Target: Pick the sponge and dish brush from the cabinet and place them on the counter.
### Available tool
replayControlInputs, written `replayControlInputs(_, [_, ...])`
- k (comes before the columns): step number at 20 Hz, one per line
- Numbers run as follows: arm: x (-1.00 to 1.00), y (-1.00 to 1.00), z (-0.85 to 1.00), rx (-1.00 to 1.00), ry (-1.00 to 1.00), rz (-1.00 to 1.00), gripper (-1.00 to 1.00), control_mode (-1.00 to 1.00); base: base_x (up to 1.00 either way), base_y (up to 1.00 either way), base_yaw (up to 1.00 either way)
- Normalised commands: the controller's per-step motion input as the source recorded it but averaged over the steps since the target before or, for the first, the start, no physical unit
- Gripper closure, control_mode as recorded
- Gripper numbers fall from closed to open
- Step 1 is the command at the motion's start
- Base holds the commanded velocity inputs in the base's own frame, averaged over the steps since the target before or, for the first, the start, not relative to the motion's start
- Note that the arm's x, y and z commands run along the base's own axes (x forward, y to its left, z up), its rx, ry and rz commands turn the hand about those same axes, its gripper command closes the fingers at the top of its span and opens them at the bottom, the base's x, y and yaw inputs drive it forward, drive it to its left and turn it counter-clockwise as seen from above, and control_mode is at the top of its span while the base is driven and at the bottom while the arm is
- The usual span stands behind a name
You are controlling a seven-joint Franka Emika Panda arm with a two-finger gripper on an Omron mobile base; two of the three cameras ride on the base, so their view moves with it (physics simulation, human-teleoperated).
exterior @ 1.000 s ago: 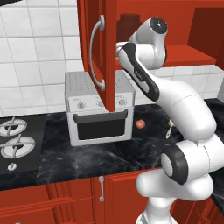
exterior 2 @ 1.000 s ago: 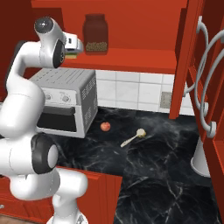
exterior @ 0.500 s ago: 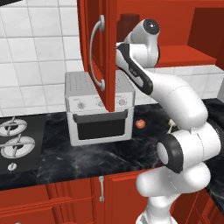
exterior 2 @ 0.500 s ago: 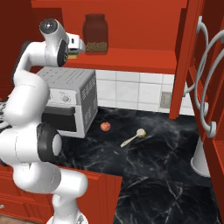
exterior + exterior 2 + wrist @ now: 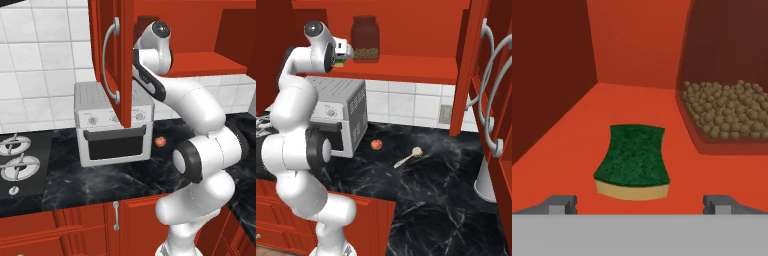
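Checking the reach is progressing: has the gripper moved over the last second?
Yes. The gripper has shifted toward the jar on the cabinet shelf.

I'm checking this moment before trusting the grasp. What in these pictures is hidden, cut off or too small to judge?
- Gripper, hand view: its body is cut off by the bottom edge.
- Sponge, right base view: mostly hidden behind the hand.
- Jar, hand view: cut off by the right edge, lid unseen.
- Dish brush, right base view: too small to judge its bristles.
- Cabinet, left base view: its door hides the left part of the shelf.
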Motion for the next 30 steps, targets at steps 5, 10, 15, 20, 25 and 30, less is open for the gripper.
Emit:
replayControlInputs(5, [0.27, 0.09, -0.07, -0.02, 0.09, -0.02, -1.00, -1.00, 0.00, 0.00, 0.00])
replayControlInputs(10, [0.22, 0.18, -0.09, -0.03, 0.08, -0.03, -1.00, -1.00, 0.00, 0.00, 0.00])
replayControlInputs(15, [0.18, 0.07, -0.18, -0.01, 0.08, -0.04, -1.00, -1.00, 0.00, 0.00, 0.00])
replayControlInputs(20, [0.11, -0.05, -0.19, 0.01, 0.08, -0.01, -1.00, -1.00, 0.00, 0.00, 0.00])
replayControlInputs(25, [0.11, -0.03, -0.07, 0.01, 0.03, 0.00, -1.00, -1.00, 0.00, 0.00, 0.00])
replayControlInputs(30, [0.00, 0.00, -0.01, 0.00, 0.00, 0.00, 1.00, -1.00, 0.00, 0.00, 0.00])
